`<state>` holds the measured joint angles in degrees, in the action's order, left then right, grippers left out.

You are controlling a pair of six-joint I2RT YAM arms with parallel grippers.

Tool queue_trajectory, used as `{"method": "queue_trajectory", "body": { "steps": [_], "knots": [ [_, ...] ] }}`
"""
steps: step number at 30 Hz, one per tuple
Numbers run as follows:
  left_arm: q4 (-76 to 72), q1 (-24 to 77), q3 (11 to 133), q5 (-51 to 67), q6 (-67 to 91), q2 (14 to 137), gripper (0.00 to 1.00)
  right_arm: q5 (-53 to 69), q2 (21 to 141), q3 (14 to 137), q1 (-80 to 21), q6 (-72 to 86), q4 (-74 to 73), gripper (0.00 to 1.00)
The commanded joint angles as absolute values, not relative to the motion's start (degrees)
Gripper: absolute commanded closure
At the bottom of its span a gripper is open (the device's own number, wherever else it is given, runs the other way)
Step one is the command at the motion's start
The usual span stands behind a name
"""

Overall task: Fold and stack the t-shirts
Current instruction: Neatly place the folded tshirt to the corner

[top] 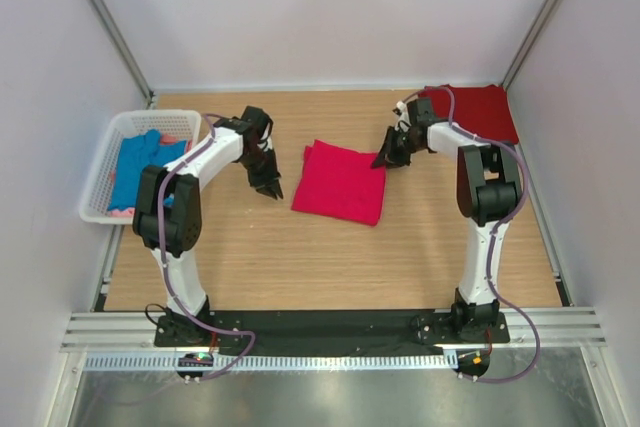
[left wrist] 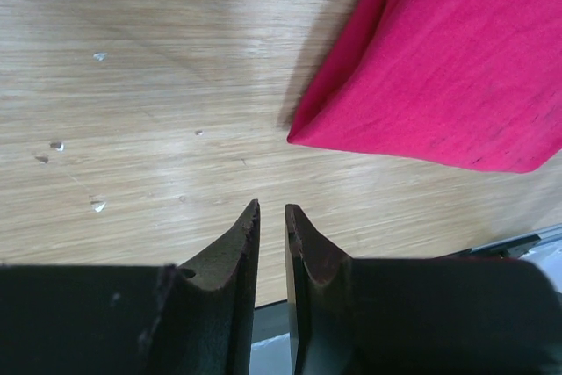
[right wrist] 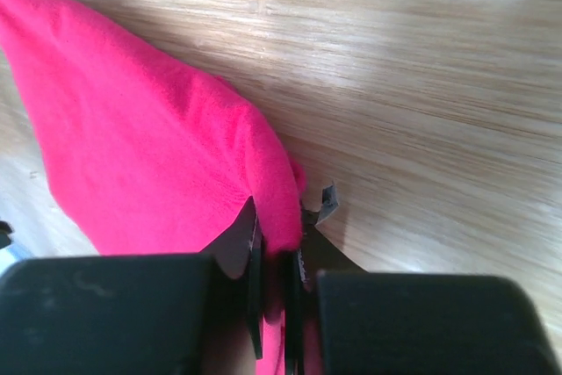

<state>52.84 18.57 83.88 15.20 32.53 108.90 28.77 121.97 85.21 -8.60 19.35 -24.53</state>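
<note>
Three shirts show clearly from overhead. The bright pinkish-red t-shirt (top: 340, 183) lies folded into a rough square at the centre of the table (top: 300, 267). The darker red t-shirt (top: 478, 112) sits in the upper right corner, and a blue t-shirt (top: 138, 165) is heaped in the white basket (top: 100, 209) at the left edge.

My right gripper (right wrist: 279, 227) is pinched down on the bright pinkish-red t-shirt's right-hand edge; in its wrist view, cloth fills the slit between the jaws. My left gripper (left wrist: 272, 212) hangs over bare wood near that shirt's left corner. Its fingers are drawn nearly together, with only a thin gap and nothing in it.

I judge this cloth light, limp and a little clingy. It will sag and unfold wherever it is unsupported, and a one-sided lift would likely let the layers slide apart. To move it onto a stack, I'd want a second hold on the opposite folded edge, taking all layers at once near a corner, then carry it low and flat. The wood looks smooth, so dragging should meet little resistance but could ruck the bottom layer.
</note>
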Motion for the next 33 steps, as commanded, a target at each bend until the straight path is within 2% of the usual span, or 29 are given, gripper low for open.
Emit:
{"method": "queue_trajectory", "body": {
  "steps": [1, 7, 14, 20, 27, 33],
  "knots": [
    [50.02, 18.19, 83.06, 18.27, 32.78, 106.61, 0.82, 21.82, 117.95, 91.65, -8.97, 13.81, -31.8, 0.99],
    [49.48, 18.11, 82.44, 22.76, 31.21, 107.4, 0.82, 9.52, 119.0, 105.36, -8.53, 2.05, -44.55, 0.99],
    [48.35, 18.11, 80.86, 23.99, 31.64, 105.91, 0.81, 3.18, 124.36, 120.21, -4.84, -4.55, -54.39, 0.99],
    [47.99, 18.19, 80.33, 25.04, 32.17, 106.26, 0.81, 1.58, 127.44, 129.61, -1.59, -10.01, -57.91, 0.99],
    [48.95, 18.72, 83.4, 26.91, 30.59, 108.72, 0.79, -7.38, 129.81, 137.62, -0.7, -18.18, -60.03, 0.99],
    [48.34, 19.42, 85.78, 29.61, 31.99, 111.35, 0.78, -4.66, 129.99, 138.87, 3.07, -24.59, -52.3, 0.99]
  ]
}}
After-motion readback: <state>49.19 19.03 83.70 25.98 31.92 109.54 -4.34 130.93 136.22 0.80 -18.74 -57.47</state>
